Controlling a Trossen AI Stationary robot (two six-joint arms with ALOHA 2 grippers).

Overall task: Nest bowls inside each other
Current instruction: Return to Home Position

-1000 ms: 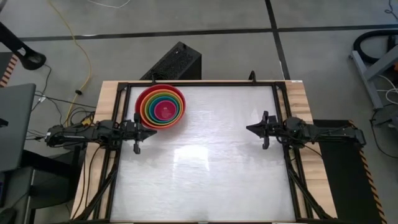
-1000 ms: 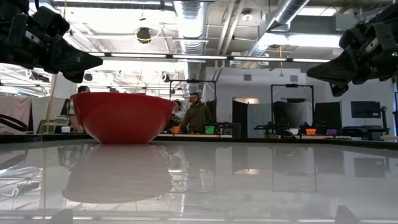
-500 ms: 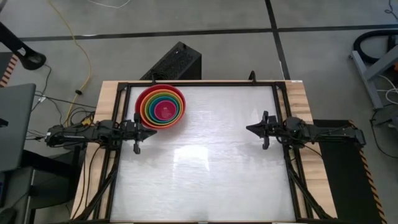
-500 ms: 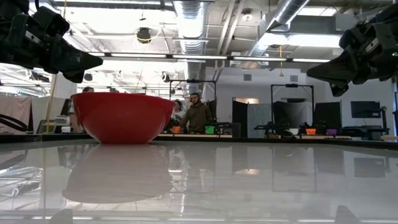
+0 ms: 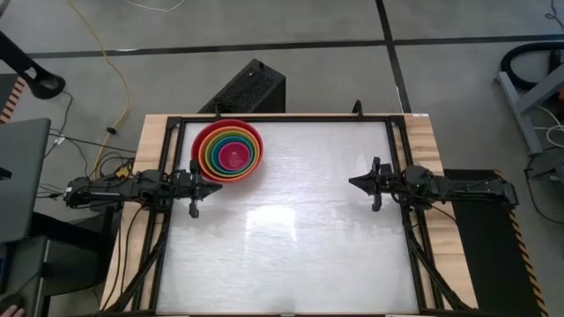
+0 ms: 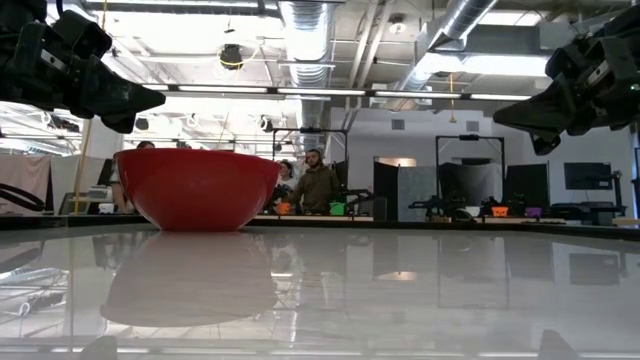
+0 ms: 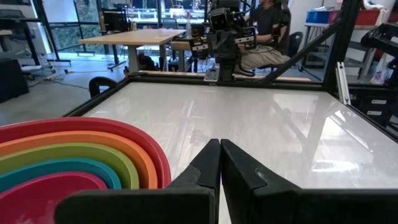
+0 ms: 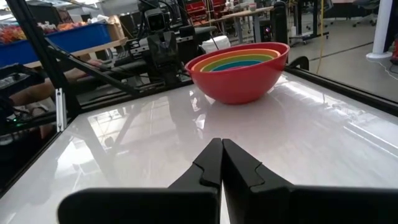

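The bowls (image 5: 229, 150) stand nested at the table's far left: red outermost, then orange, lime green, teal, with magenta pink (image 5: 233, 156) innermost. The red bowl (image 6: 196, 188) rests on its base on the white tabletop. My left gripper (image 5: 217, 187) hovers shut at the left edge, just near of the stack, its fingertips (image 7: 219, 149) beside the red rim (image 7: 155, 155). My right gripper (image 5: 353, 181) hovers shut at the right edge, pointing level across the table, the stack (image 8: 239, 70) far ahead of it.
The white tabletop (image 5: 291, 229) spreads between the two arms, framed by a black rail (image 5: 282, 116). People stand at benches in the room beyond the far edge (image 6: 315, 185).
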